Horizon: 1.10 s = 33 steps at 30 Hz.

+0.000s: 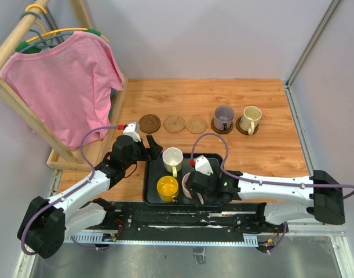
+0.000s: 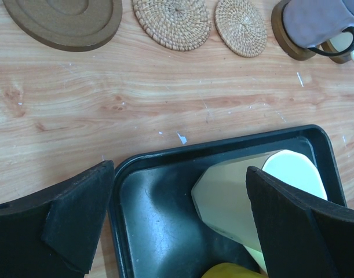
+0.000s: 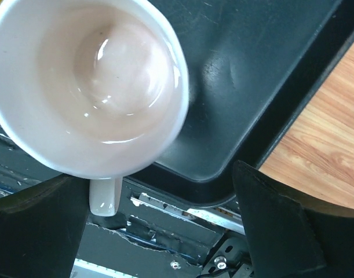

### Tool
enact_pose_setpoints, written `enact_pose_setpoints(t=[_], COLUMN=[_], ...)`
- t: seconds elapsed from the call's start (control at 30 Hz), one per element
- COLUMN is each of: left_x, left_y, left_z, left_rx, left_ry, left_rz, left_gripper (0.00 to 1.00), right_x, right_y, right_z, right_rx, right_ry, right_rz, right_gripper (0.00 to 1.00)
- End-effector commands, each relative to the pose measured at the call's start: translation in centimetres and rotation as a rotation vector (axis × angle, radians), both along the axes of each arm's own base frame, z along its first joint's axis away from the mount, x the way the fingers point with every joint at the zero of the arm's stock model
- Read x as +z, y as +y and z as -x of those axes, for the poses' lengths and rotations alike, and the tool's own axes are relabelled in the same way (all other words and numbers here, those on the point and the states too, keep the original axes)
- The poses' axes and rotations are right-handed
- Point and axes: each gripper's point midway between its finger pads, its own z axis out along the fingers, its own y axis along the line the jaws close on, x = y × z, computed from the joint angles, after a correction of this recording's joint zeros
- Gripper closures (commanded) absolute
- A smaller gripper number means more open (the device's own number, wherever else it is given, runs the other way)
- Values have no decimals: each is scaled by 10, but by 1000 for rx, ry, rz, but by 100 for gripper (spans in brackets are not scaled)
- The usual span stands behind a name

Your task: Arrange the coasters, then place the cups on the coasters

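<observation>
**3 cups still in tray, both hands released**

Your left hand (image 2: 179,171) is spread wide and empty. One finger is over the wood-grain counter (image 2: 165,98), the other over the white glazed ceramic cup (image 2: 240,202). Between them runs the rim of the black rectangular tray (image 2: 136,231), so dropping straight down prob. snags the rim and shoves the tray. The yellow glossy cup (image 1: 167,188) sits just beside the white one and is easily bumped.

Your right hand (image 3: 159,179) is also released, holding nothing, w/ the pink glazed cup (image 3: 90,75) below it at the tray's near edge. The round, slick wall could twist or slip in a pinch.

Behind the tray are 3 bare coasters: a dark brown ringed wooden disc (image 1: 149,123) and two tan woven discs (image 1: 174,123). Their weave is ridged, so an off-centre cup may rock. The greyish purple mug (image 1: 223,117) and cream mug (image 1: 250,119) already sit on coasters.
</observation>
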Motion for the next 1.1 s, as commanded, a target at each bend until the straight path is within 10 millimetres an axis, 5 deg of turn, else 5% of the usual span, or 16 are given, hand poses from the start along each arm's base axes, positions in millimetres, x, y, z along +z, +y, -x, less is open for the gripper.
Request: enact_pose_setpoints(t=[0.0, 0.53, 0.83, 1.07], left_x=[5, -2, -6, -7], left_y=[-5, -3, -1, -1], left_z=[0, 5, 7, 9], left_rx=[-13, -14, -12, -10], left_ry=[-23, -15, -9, -7], left_rz=[32, 30, 22, 25], left_gripper=[0, 0, 0, 0], right_x=[-2, -15, -23, -24], right_y=[-22, 12, 21, 21], right_z=[1, 13, 15, 16], right_rx=[-41, 71, 73, 74], right_ry=[-38, 38, 54, 57], right_rz=[50, -40, -42, -38], right_gripper=[1, 19, 34, 56])
